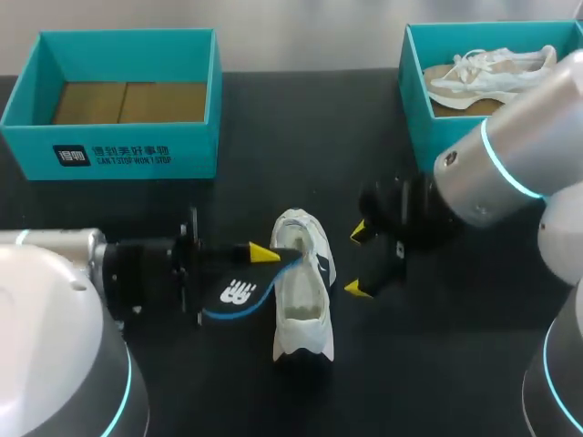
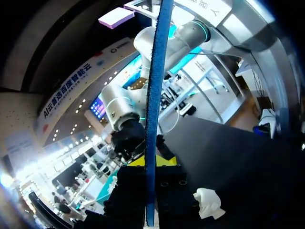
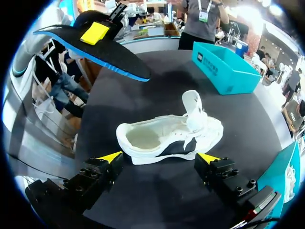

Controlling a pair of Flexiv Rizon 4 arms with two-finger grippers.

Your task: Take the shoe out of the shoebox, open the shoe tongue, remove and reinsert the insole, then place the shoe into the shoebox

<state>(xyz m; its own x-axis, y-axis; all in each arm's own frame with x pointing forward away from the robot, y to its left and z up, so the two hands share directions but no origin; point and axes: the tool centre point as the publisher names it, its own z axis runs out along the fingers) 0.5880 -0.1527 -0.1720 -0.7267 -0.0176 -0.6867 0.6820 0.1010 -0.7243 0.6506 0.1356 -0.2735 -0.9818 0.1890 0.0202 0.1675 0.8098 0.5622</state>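
Left hand (image 1: 260,259) clamped on insole (image 1: 239,293), right hand (image 1: 358,261) spread beside shoe (image 1: 303,300), black table (image 1: 437,364)

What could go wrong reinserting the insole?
The black, blue-edged foam insole is held near one end by the left jaws, so its free end may flex and miss the opening. The white mesh sneaker lies loose; the open right jaws are not touching it, so it could slide.
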